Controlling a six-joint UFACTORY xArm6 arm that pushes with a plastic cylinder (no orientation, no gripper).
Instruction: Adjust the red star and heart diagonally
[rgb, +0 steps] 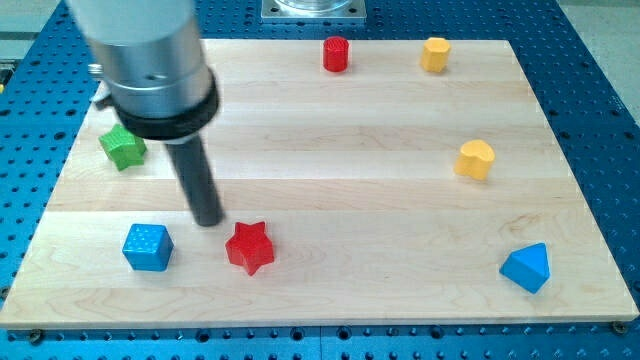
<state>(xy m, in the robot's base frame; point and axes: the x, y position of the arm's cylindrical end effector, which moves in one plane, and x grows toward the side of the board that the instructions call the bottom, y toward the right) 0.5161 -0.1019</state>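
green star (123, 147) – blue cube (147, 247)

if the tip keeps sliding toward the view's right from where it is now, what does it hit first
Most likely the red star, sitting just right of and slightly below my tip. Depth is unclear, so it may only clip the star's upper-left point.

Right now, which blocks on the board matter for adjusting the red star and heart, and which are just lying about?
Job:
red star-shaped block
my tip, just to the star's upper left
yellow block, possibly the heart; shape unclear

Lying about:
blue cube
green block
red cylinder
second yellow block
blue wedge-like block
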